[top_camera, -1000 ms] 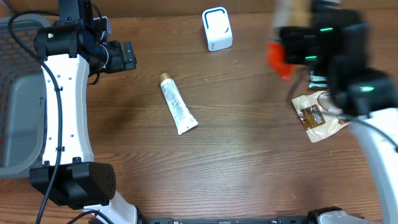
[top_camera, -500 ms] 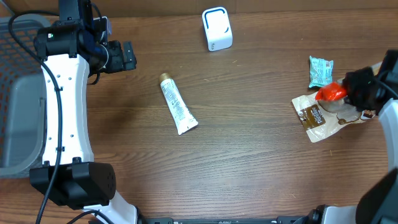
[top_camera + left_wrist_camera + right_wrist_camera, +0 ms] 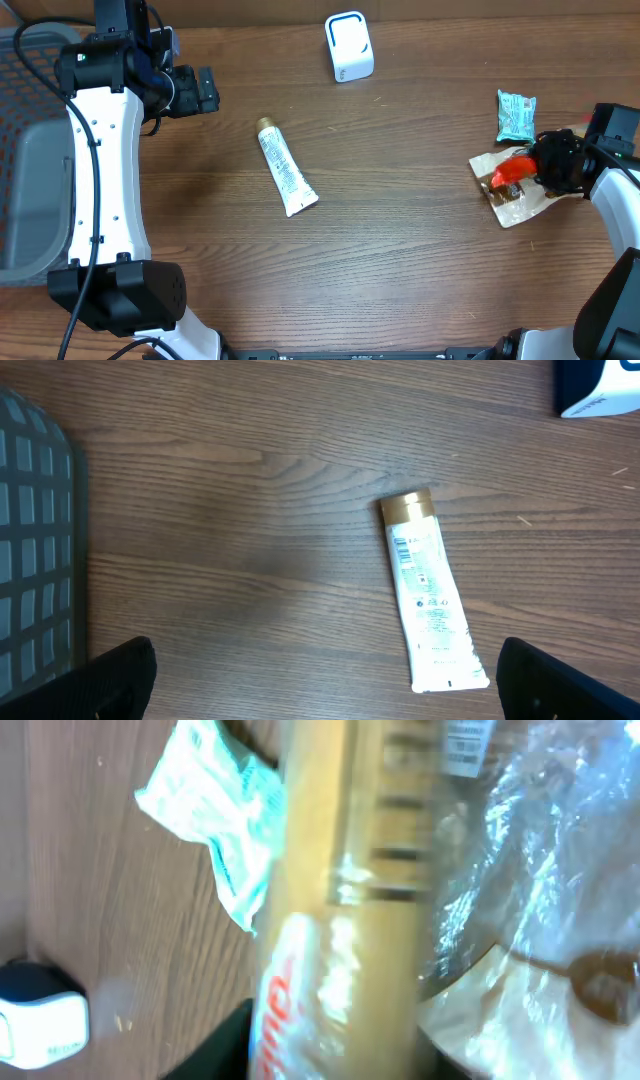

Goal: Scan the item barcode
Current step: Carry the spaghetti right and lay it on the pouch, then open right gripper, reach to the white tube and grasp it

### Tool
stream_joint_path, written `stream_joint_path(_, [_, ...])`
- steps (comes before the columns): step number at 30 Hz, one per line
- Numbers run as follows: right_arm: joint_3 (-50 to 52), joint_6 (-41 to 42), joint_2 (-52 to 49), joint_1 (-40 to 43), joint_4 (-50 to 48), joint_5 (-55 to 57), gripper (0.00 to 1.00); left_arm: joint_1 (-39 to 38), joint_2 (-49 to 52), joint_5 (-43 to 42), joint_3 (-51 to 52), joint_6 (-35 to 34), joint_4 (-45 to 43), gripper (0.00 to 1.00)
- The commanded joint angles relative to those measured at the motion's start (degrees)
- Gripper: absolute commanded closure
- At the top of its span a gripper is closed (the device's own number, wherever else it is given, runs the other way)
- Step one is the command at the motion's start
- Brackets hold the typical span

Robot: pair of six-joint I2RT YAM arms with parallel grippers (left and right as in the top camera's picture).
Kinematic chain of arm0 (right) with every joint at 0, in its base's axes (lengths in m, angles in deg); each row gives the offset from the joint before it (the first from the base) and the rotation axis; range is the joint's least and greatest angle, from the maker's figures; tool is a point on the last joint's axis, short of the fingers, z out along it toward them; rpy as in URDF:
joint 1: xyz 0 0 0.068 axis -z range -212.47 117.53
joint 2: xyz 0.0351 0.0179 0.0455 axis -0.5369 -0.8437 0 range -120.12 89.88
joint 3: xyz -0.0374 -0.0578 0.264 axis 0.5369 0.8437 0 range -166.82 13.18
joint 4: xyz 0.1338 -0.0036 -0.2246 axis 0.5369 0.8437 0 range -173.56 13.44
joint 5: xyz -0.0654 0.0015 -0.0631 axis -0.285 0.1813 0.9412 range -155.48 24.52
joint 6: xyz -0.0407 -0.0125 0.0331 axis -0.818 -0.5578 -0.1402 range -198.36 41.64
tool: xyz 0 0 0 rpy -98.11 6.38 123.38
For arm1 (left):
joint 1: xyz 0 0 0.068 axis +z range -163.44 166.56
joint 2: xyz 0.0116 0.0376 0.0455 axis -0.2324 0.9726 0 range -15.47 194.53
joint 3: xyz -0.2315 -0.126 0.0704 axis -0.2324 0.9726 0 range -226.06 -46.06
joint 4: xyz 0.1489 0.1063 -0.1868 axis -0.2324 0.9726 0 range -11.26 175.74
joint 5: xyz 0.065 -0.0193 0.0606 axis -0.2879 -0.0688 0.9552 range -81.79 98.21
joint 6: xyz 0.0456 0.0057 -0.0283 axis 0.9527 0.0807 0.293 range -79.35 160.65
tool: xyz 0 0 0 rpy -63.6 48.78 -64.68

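Note:
A stick-shaped packet [image 3: 512, 170] with a red end lies across a brown pouch [image 3: 515, 195] at the table's right edge. My right gripper [image 3: 545, 165] is around its middle. In the right wrist view the packet [image 3: 350, 920], tan with red lettering, fills the gap between the dark fingers [image 3: 225, 1045] of my right gripper [image 3: 340, 1060]. The picture is blurred, so the grip is unclear. The white and blue scanner [image 3: 349, 47] stands at the back centre. My left gripper [image 3: 205, 90] hovers open at the left, nothing between its fingers [image 3: 115, 680].
A white tube with a gold cap [image 3: 287, 167] lies mid-table, and shows under the left wrist [image 3: 430, 595]. A teal packet [image 3: 516, 114] lies just behind the pouch. A grey basket [image 3: 30, 150] fills the left edge.
My right gripper has carried the red-ended packet from near the scanner down to the right, onto the brown pouch. The left arm has not moved.

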Motion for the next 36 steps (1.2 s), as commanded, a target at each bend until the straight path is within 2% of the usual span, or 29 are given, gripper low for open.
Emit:
stream_joint_path(1, [-4.9,-4.5,2.1,0.2,1.9,-0.5,0.55,-0.4,-0.2,0.0,-0.6,0.9,0.0,0.00])
stream_joint_path(5, [-10.2,-7.8,3.3,0.1,9.5,-2.7,0.48,-0.4,-0.2,0.0,-0.6,0.9,0.0,0.00])
stream_joint_path(9, [-15.8,-12.0,5.0,-0.2,16.7,-11.3,0.47,-0.4,-0.2,0.0,-0.6,0.9,0.0,0.00])
stream_joint_path(15, [-17.1,-13.3,6.3,-6.3,14.4,-28.3,0.45,-0.4,-0.2,0.0,-0.6,0.9,0.0,0.01])
stream_joint_path(17, [-17.1,-13.6,6.0,-10.5,11.7,-28.4,0.46,-0.4,-0.2,0.0,-0.6,0.9,0.0,0.00])
stream_joint_path(21, [-17.1,-13.6,4.0,-22.1,4.5,-25.3,0.55,-0.4,-0.2,0.0,-0.6,0.9,0.0,0.00])
stream_joint_path(26, [-17.1,-14.6,-2.9,-35.9,-3.5,-19.9,0.56,-0.4,-0.2,0.0,-0.6,0.9,0.0,0.00])
stream_joint_path(30, [-19.1,-15.9,-11.2,-42.2,-8.9,-19.9,0.55,-0.4,-0.2,0.0,-0.6,0.9,0.0,0.01])
stream_joint_path(33, [-24.6,-17.5,-18.6,-45.1,-7.5,-19.9,0.55,-0.4,-0.2,0.0,-0.6,0.9,0.0,0.00])
stream_joint_path(36, [-32.9,-22.2,-26.1,-47.4,-1.6,-19.2,0.55,-0.4,-0.2,0.0,-0.6,0.9,0.0,0.00])
